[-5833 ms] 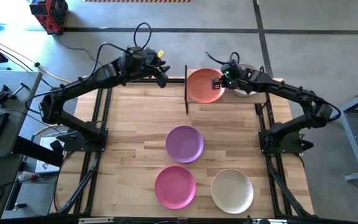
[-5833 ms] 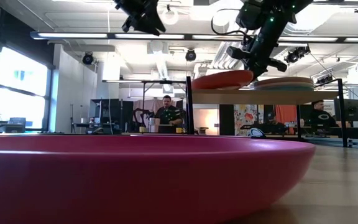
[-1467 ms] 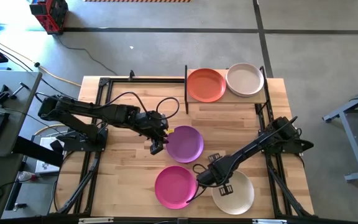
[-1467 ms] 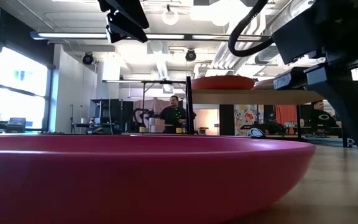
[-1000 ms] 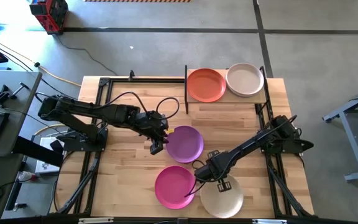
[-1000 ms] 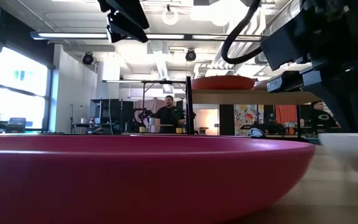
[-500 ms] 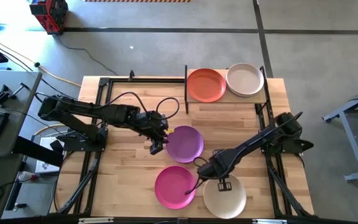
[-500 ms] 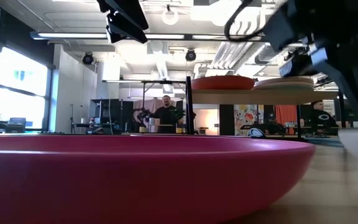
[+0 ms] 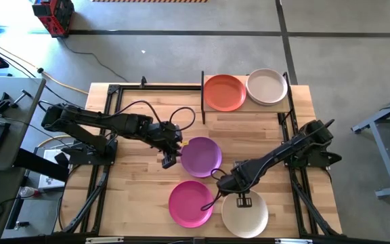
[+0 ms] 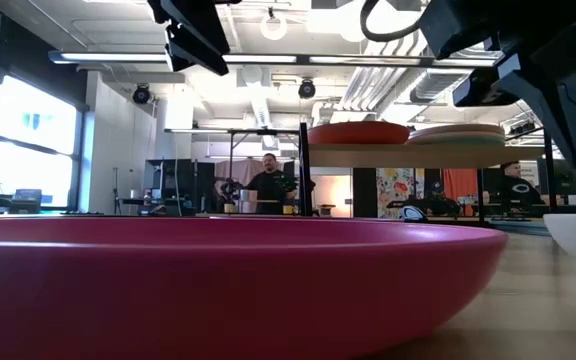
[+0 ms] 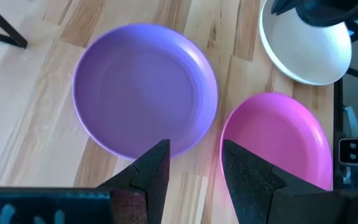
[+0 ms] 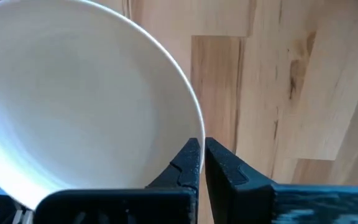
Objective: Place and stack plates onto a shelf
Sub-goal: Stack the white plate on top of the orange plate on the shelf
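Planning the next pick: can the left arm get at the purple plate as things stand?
Probably yes. The left gripper hovers at the purple plate's left rim, fingers open, nothing between them. The right gripper, shut on the off-white plate, works at that plate's rim.

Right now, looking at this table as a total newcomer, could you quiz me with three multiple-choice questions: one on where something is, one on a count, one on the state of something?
1. Where is the orange plate?
A. On the raised shelf
B. On the tabletop beside the purple plate
C. In a gripper

2. How many plates lie on the tabletop, off the shelf?
A. One
B. Three
C. Five

3. How does the right gripper stand?
A. Wide open above the shelf
B. Shut on the off-white plate's rim
C. Shut on the magenta plate

Answers:
1 A: the orange plate sits on the shelf beside a cream plate.
2 B: purple plate, magenta plate and off-white plate.
3 B: the right gripper pinches that rim in its wrist view.
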Tool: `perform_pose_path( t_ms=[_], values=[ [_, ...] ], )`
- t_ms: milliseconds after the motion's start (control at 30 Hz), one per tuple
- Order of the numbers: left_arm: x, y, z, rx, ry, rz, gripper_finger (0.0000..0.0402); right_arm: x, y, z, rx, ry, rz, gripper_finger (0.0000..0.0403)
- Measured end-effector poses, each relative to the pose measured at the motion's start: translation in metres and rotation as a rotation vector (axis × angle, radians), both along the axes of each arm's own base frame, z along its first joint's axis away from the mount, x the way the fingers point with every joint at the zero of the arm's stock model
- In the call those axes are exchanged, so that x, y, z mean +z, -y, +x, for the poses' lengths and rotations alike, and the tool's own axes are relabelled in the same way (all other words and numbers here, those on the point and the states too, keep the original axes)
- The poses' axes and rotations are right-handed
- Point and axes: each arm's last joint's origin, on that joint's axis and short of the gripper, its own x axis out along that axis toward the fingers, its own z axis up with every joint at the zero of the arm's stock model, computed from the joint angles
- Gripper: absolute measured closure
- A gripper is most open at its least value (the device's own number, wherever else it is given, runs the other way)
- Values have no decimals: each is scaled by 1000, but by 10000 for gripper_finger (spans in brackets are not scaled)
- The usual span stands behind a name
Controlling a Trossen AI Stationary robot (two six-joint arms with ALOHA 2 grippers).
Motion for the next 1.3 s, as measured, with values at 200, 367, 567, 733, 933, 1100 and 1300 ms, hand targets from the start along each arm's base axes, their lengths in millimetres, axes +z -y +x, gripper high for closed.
perform_pose_path(
  t_ms=[200,367,567,733,933,1100,1300],
  values=[
    [-1,0,-1,5,-17,-2,268,0,1,0,-6,-21,42,387],
    [-1,0,-1,31,-19,-22,268,0,3,2,-21,-18,38,334],
    [-1,0,-1,84,-23,-62,268,0,1,7,54,46,54,291],
    [-1,0,-1,106,-25,-79,268,-7,1,8,76,88,53,289],
    [-1,0,-1,126,-27,-94,268,-24,3,2,81,65,59,289],
    [-1,0,-1,127,-27,-93,268,-37,5,-4,107,34,112,289],
    [-1,0,-1,123,-26,-88,268,-44,5,-7,112,33,111,289]
  ],
)
